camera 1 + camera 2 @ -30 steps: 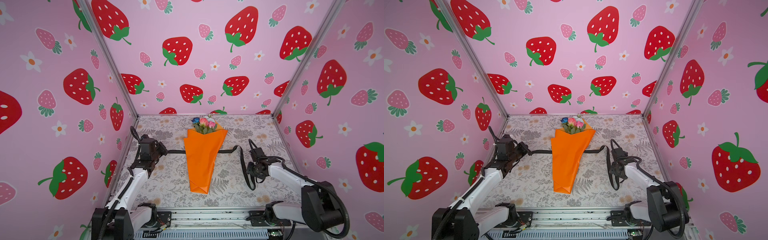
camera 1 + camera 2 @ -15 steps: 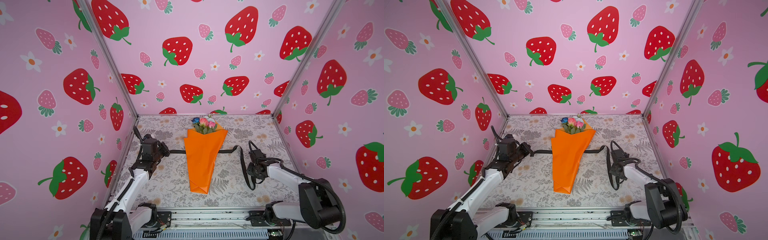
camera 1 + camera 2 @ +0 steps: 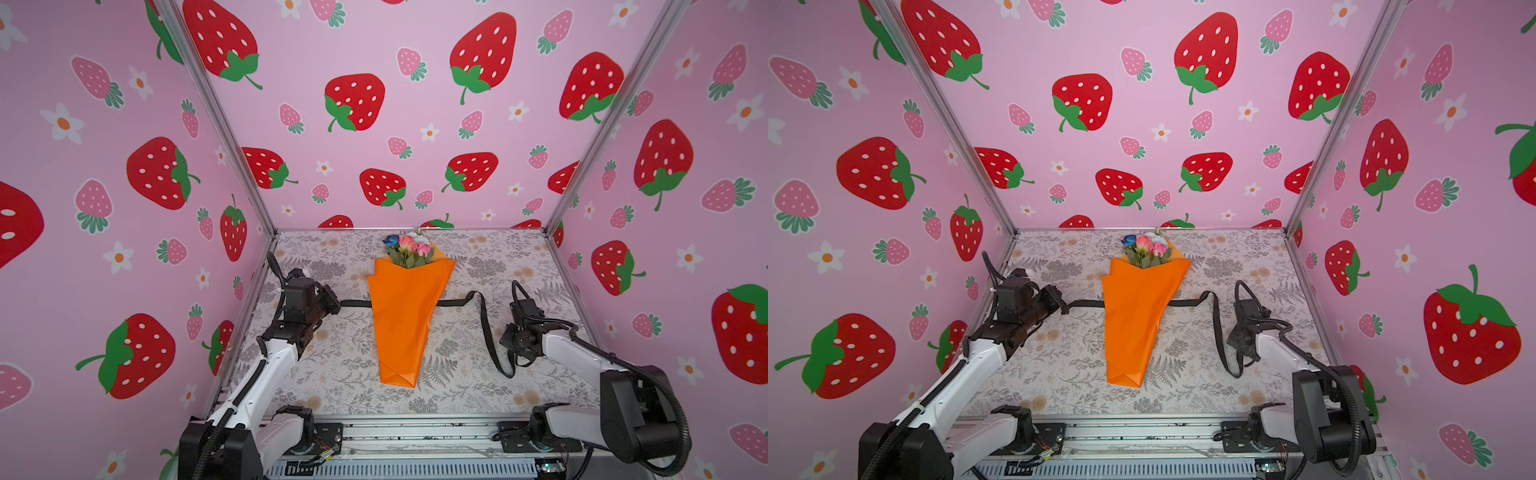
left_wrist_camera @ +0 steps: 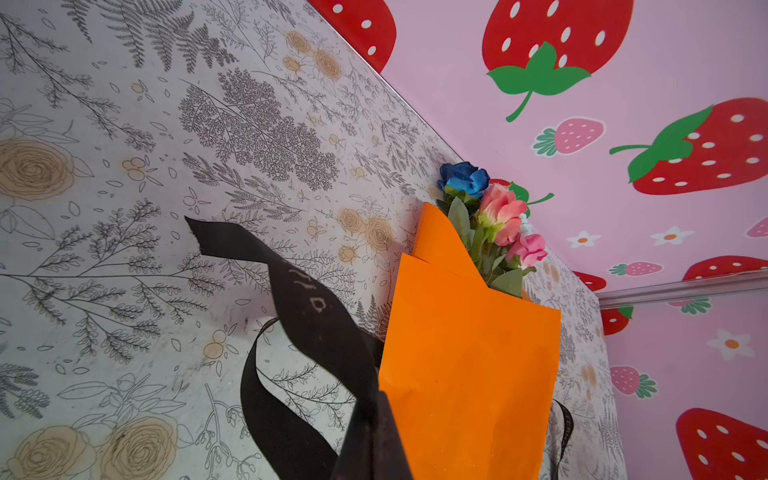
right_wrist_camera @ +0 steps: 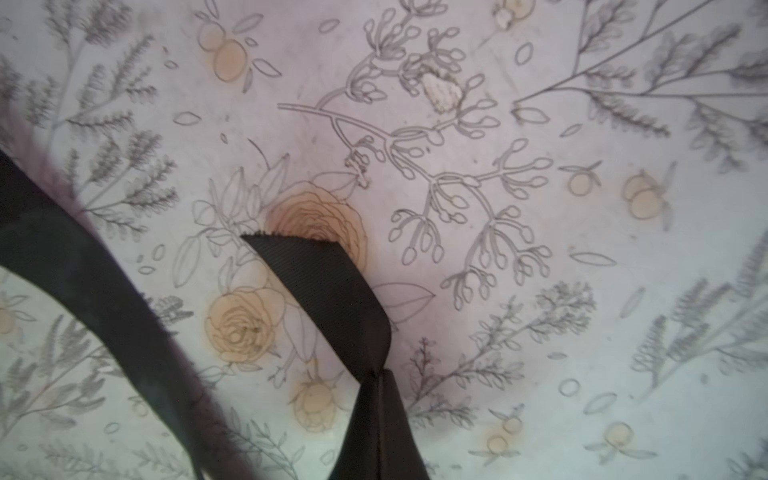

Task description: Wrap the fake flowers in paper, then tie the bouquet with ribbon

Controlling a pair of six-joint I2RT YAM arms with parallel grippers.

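Note:
The bouquet of fake flowers (image 3: 409,316) (image 3: 1140,320) lies in the middle of the table in both top views, wrapped in orange paper, with pink and blue blooms (image 4: 498,212) at the far end. A black ribbon (image 3: 482,324) passes under the wrap and sticks out on both sides. My left gripper (image 3: 336,305) (image 4: 374,419) sits just left of the wrap, shut on the ribbon's left part; its free end (image 4: 199,232) curls away. My right gripper (image 3: 512,358) (image 5: 376,384) is low at the right, shut on the ribbon's right end (image 5: 316,266).
Pink strawberry-print walls (image 3: 124,249) close in the left, back and right sides. The table (image 3: 332,374) has a grey floral cover. A slack ribbon loop (image 3: 1219,345) lies between the wrap and the right arm. The arm bases and a metal rail (image 3: 415,432) stand along the front edge.
My right gripper has closed on the ribbon's right end. The left gripper, still shut on the ribbon, has shifted slightly toward the bouquet. The bouquet has not moved.

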